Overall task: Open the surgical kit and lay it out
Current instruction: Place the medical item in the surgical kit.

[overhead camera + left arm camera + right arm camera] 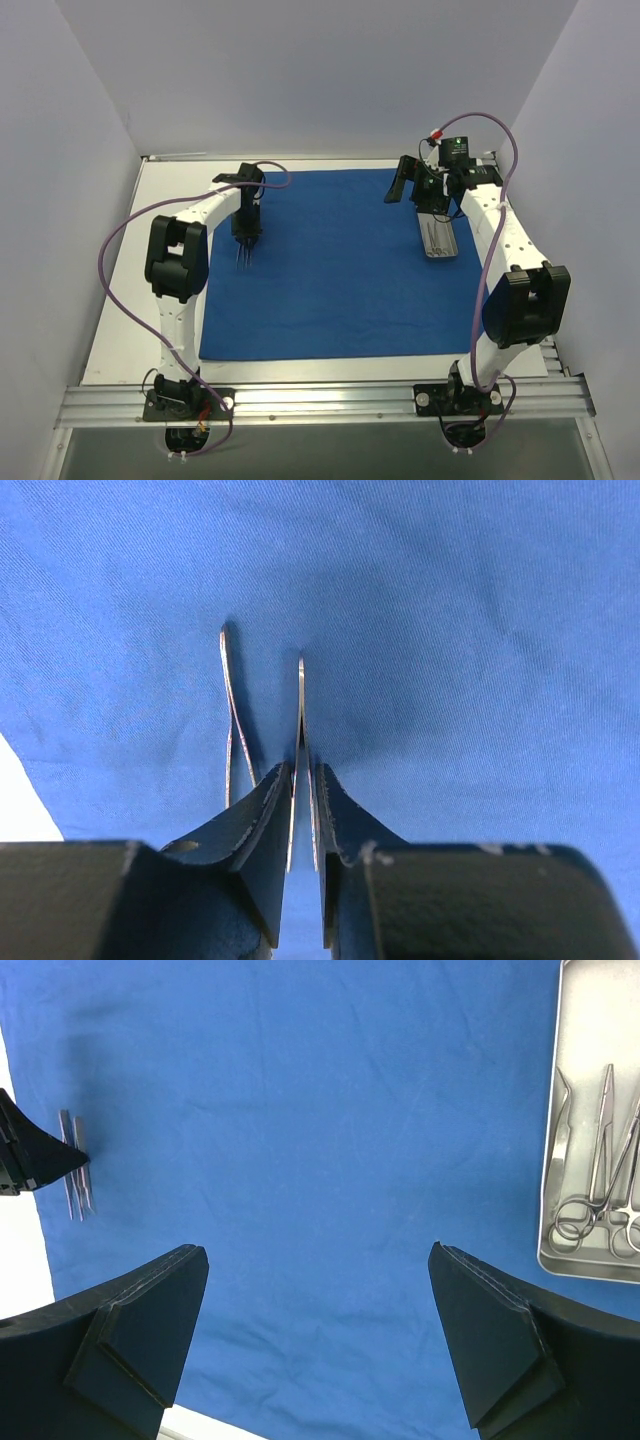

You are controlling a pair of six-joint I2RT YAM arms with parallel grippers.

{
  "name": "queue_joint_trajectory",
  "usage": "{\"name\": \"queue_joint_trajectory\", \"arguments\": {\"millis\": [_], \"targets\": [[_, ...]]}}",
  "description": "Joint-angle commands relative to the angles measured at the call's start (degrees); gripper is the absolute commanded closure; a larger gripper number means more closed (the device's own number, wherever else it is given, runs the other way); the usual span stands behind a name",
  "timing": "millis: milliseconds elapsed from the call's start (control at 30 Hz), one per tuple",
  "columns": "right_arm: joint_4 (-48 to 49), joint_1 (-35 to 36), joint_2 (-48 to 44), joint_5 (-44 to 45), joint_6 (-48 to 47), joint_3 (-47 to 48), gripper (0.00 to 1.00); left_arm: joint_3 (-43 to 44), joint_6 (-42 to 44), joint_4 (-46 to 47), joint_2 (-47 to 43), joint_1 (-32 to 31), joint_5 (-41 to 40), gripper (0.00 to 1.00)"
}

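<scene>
Left gripper [303,770] barely parted around tweezers [301,700], grip indeterminate; right gripper [318,1250] wide, empty. Released on edge, tweezers may topple toward nine o'clock.

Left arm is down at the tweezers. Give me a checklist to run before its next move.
1. The blue cloth lies spread flat: ok.
2. The left gripper straddles one pair of tweezers: ok.
3. That pair gripped or let go: cannot tell.
4. The second tweezers clear of the fingers: cannot tell, their near end runs behind one finger.
5. The right gripper open, holding nothing: ok.
6. The ring-handled instruments laid out on the cloth: not ok, they lie in the metal tray.
</scene>
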Motion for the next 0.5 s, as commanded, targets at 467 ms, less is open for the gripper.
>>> {"name": "queue_joint_trajectory", "arguments": {"millis": [467], "targets": [[-7.32, -2.83, 2.68, 10.55, -3.82, 3.05, 0.0, 4.11, -0.95, -3.32, -10.18, -0.17, 0.45, 0.51]]}}
